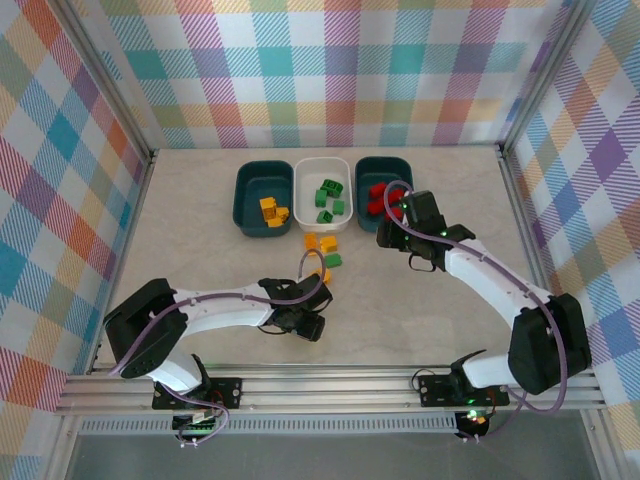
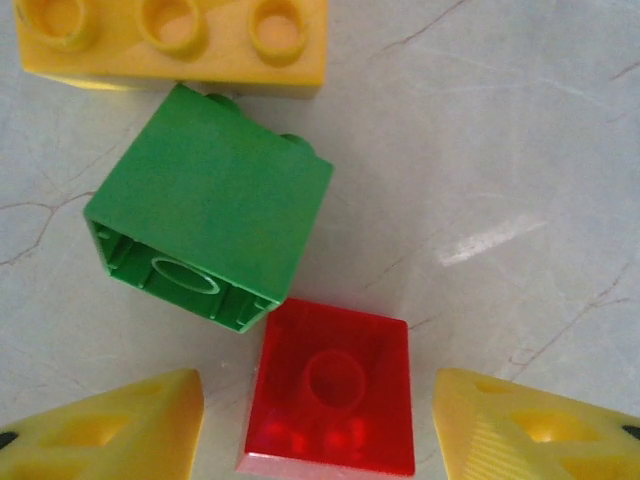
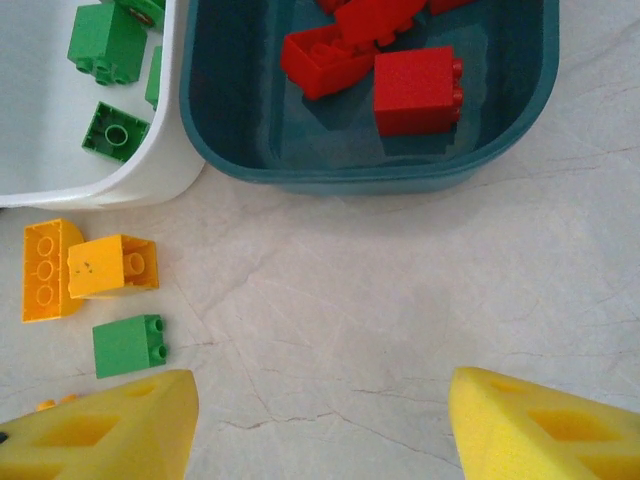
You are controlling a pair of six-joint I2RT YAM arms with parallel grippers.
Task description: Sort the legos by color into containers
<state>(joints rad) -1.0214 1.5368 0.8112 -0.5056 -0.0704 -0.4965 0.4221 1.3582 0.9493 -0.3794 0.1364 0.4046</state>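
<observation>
- Nearest the arm bases, the left tool [image 2: 318, 405] hangs over a red brick [image 2: 330, 395] on the bench [image 2: 520, 150], its fingers [image 2: 110, 430] parted on either side and clear of it.
- Just beyond lie a green brick [image 2: 210, 210] and two yellow bricks [image 3: 110, 265], unsorted too.
- Farther on, the right tool [image 3: 322, 400] hovers released and empty before the right teal tub [image 3: 360, 170].
- At the back, yellow sits in the left teal tub [image 1: 243, 200], green in the white tub [image 1: 303, 195], red in the right one; mostly done, I judge.

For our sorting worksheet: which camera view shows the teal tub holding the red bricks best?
Right wrist: the teal tub sits close, its red bricks distinct. Top external shows it small, the right arm overlapping it.
</observation>
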